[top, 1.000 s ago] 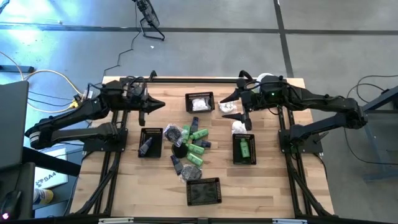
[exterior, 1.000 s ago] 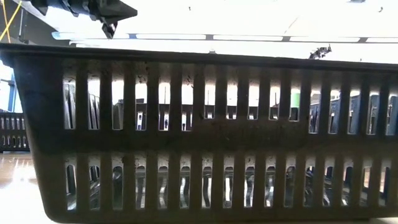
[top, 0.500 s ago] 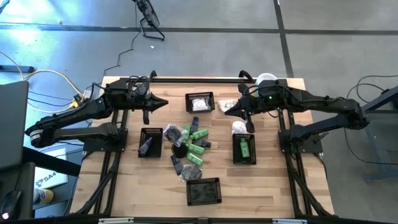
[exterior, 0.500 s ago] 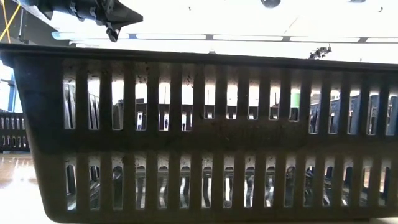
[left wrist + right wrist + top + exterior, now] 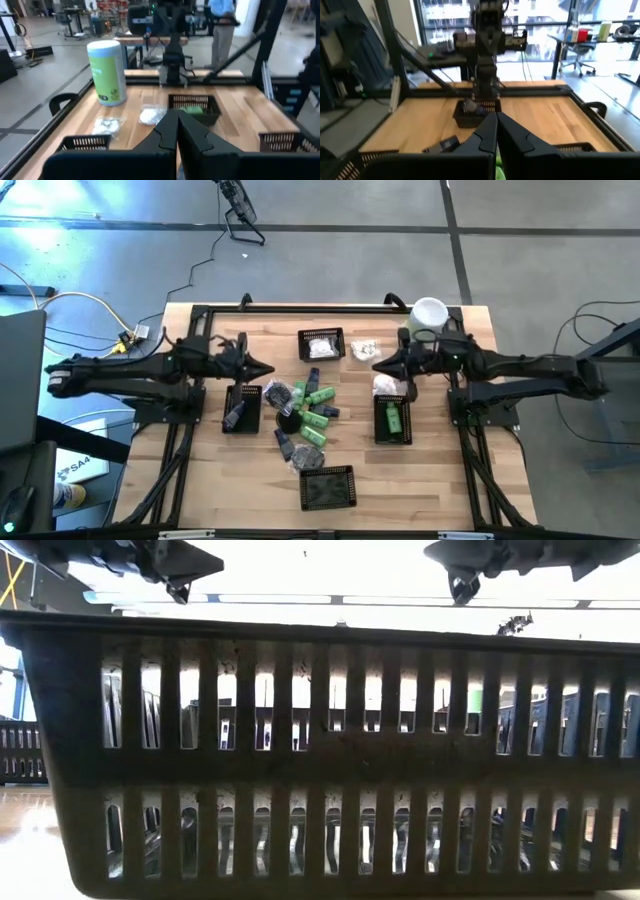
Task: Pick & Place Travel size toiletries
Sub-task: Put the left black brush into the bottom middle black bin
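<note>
- 4 baskets (image 5: 321, 346) are set around a loose pile of toiletries (image 5: 306, 412) at the table's (image 5: 440, 470) middle.
- A canister (image 5: 428, 313) stands at the far right corner.
- Packets (image 5: 363, 351) lie between the far basket and the canister.
- The left gripper (image 5: 266, 369) and right gripper (image 5: 378, 366) are held above the table, on either side of the far basket.

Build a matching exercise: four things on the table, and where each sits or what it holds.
Things:
1. right basket
2. far basket
3. near basket
4. canister

Places or contents:
a. far right corner of the table
b. holds a green bottle
c. holds white packets
d. nearest the table's front edge

Pairs: 1-b, 2-c, 3-d, 4-a
</note>
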`<action>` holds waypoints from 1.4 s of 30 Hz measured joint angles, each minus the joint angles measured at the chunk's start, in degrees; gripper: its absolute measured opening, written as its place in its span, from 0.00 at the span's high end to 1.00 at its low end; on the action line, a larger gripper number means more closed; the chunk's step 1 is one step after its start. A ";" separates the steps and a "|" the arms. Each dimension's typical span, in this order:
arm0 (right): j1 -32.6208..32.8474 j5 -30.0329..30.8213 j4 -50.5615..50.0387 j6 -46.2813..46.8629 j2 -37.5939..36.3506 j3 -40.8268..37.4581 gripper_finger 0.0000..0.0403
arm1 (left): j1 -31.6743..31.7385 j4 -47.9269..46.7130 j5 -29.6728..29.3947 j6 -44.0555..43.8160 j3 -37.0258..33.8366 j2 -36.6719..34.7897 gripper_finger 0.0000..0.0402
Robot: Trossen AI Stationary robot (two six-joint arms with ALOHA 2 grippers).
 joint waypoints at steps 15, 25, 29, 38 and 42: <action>3.95 -0.02 8.25 3.13 -1.48 -7.90 0.99 | -12.70 -7.67 -10.10 0.63 0.00 0.02 1.00; 3.91 0.01 8.22 2.79 -1.18 -7.88 0.99 | -12.60 -6.74 -10.21 -3.69 0.00 0.05 1.00; 3.93 0.00 8.06 2.72 -1.19 -7.88 0.99 | -12.60 -5.09 -11.67 -3.82 0.00 0.05 1.00; 3.91 -0.01 8.22 4.67 -1.19 -7.88 0.99 | -12.60 -3.27 -14.54 -0.88 0.00 0.05 1.00; 3.91 -0.20 7.96 9.93 -1.19 -7.88 0.99 | -12.60 -3.80 -14.51 -0.89 0.00 0.07 1.00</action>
